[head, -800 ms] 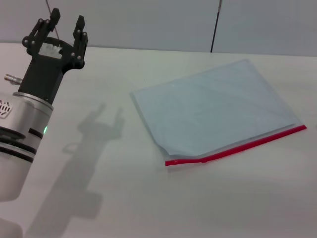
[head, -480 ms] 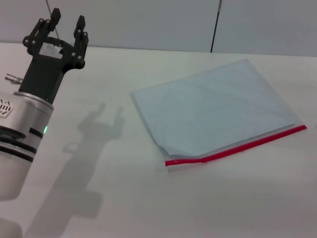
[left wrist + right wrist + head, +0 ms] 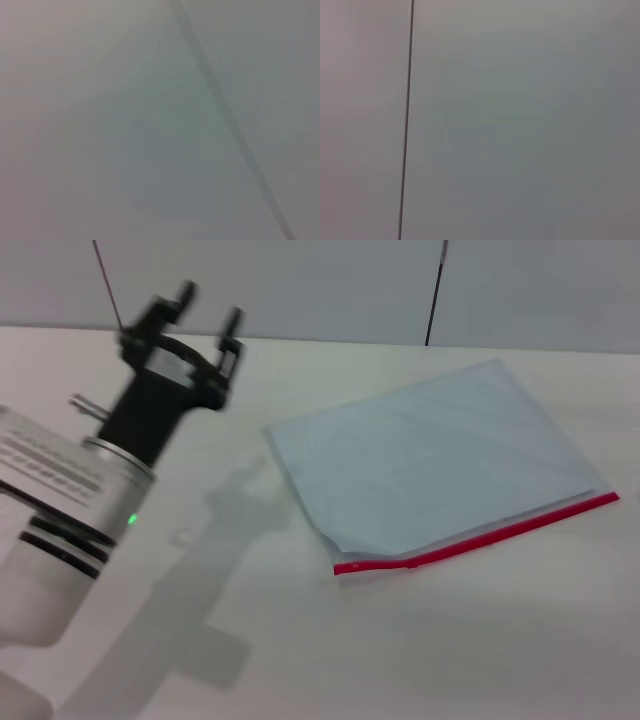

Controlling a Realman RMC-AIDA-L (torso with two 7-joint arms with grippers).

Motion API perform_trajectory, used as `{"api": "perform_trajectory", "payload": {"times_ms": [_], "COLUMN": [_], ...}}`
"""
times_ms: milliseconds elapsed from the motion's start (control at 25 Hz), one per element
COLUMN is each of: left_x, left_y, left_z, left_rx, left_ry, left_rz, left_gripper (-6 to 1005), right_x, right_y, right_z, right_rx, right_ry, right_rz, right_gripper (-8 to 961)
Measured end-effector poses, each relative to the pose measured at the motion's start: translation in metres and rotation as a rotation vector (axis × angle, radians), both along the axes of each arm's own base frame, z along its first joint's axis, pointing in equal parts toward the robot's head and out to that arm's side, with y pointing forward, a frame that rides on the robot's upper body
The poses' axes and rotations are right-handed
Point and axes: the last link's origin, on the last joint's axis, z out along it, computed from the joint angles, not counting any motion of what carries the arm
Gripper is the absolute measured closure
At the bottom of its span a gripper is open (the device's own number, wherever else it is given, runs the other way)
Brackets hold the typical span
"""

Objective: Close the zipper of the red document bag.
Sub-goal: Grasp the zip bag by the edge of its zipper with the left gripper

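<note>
The red document bag (image 3: 430, 465) lies flat on the white table, a pale blue-grey translucent pouch right of centre in the head view. Its zipper (image 3: 480, 536), a thin red strip, runs along the near edge, with a small slider (image 3: 411, 562) close to its left end. My left gripper (image 3: 210, 303) is raised above the table at the upper left, well left of the bag, open with nothing between its fingers. The right gripper is out of view. Both wrist views show only a plain grey wall.
The white table (image 3: 330, 660) spreads around the bag. A grey wall with a dark vertical seam (image 3: 434, 290) stands behind it. My left arm's silver body (image 3: 60, 540) fills the lower left.
My left arm has swung to the right, toward the bag, with its gripper still open. The bag has not moved.
</note>
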Motion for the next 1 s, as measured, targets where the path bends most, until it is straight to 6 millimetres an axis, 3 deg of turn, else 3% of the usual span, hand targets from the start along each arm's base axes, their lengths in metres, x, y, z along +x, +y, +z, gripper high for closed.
{"api": "perform_trajectory", "payload": {"times_ms": [200,480,680,720,1000], "left_x": [0.016,0.036,0.050,0.059,0.080], "left_y": [-0.011,-0.013,-0.009,-0.009,-0.016], "left_z": [-0.021,-0.015,-0.019,-0.024,-0.035], "left_rx": [-0.037,-0.178,-0.344,-0.443,-0.538], "left_ry": [0.121,0.004,0.070,0.133,0.313], "left_rz": [-0.092,-0.094,-0.040,-0.004,0.042], "left_gripper": [523,523,523,523,523], "right_x": [0.001,0.003,0.004,0.004,0.004], "right_y": [-0.001,-0.002,-0.002,-0.002,-0.002], "right_z": [0.000,0.001,0.001,0.002,0.001], "right_rx": [0.000,0.002,0.001,0.002,0.003], "right_ry": [0.000,-0.003,-0.001,-0.001,-0.002], "right_rz": [-0.003,-0.009,-0.008,-0.009,-0.010], "right_gripper": [103,103,103,103,102]}}
